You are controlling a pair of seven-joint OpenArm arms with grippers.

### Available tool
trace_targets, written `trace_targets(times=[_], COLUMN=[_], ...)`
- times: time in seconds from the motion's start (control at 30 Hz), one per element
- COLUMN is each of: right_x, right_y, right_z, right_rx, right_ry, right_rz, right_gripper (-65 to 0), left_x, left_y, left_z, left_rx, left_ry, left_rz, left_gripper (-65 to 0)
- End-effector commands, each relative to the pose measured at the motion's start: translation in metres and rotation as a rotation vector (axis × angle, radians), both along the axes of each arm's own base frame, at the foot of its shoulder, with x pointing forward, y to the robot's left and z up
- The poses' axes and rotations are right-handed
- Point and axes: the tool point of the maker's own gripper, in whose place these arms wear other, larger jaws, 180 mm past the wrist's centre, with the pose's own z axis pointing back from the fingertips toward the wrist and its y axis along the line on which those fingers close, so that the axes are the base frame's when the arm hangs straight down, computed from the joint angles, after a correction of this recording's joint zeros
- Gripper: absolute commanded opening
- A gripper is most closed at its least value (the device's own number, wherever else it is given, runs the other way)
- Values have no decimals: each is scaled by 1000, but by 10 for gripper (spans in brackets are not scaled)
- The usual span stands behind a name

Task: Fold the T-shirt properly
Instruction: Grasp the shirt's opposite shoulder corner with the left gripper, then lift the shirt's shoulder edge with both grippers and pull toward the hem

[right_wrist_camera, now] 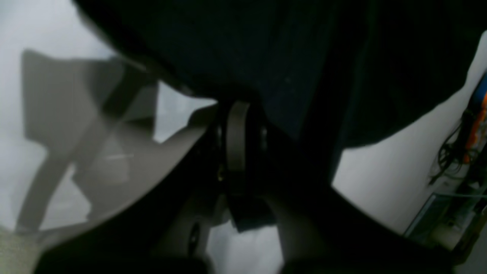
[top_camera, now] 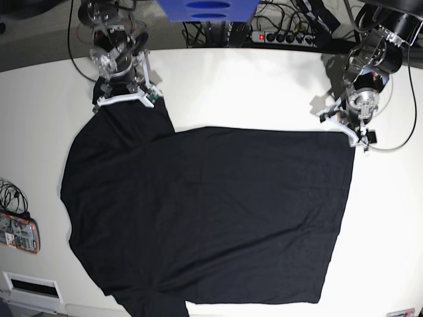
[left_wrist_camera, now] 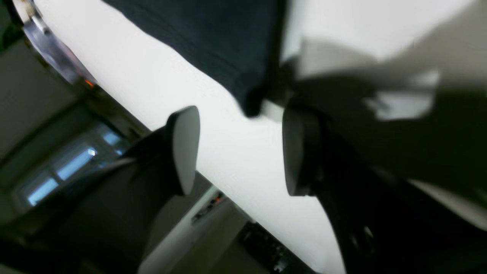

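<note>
The black T-shirt (top_camera: 211,211) lies spread flat on the white table (top_camera: 251,86). One part of it is drawn up toward the far left corner. My right gripper (top_camera: 125,102) sits at that drawn-up part. In the right wrist view it (right_wrist_camera: 243,144) is shut on dark cloth (right_wrist_camera: 304,57), which drapes over the fingers. My left gripper (top_camera: 357,137) is at the shirt's far right corner. In the left wrist view it (left_wrist_camera: 241,152) is open and empty, with the shirt's corner (left_wrist_camera: 249,99) just beyond the fingertips (left_wrist_camera: 184,148).
A power strip (top_camera: 284,36) and cables lie behind the table, beside a blue object (top_camera: 205,10). A small device (top_camera: 20,231) with cables and a white box (top_camera: 30,287) sit at the left edge. The table top lies under my left gripper.
</note>
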Motion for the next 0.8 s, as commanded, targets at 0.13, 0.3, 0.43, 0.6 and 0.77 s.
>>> trace_targets(times=[0.13, 0.3, 0.43, 0.6, 0.77], right_x=[-20, -20, -19, -18, -12], right_y=[-2, -1, -1, 0, 0], right_z=[-7, -6, -5, -5, 2], right_rx=[-4, -3, 2, 4, 10], right_ry=[59, 58, 54, 52, 25], right_rz=[3, 4, 3, 2, 1], right_gripper=[-650, -650, -650, -650, -650], left_x=[-13, -15, -17, -15, -7], left_y=[-5, -28, -30, -30, -21], left_z=[-26, -32, -32, -30, -9], left_rx=[-40, -70, -75, -77, -102], left_ry=[90, 96, 97, 84, 12], left_rz=[-3, -37, -37, -35, 13], left_gripper=[-319, -338, -534, -650, -650])
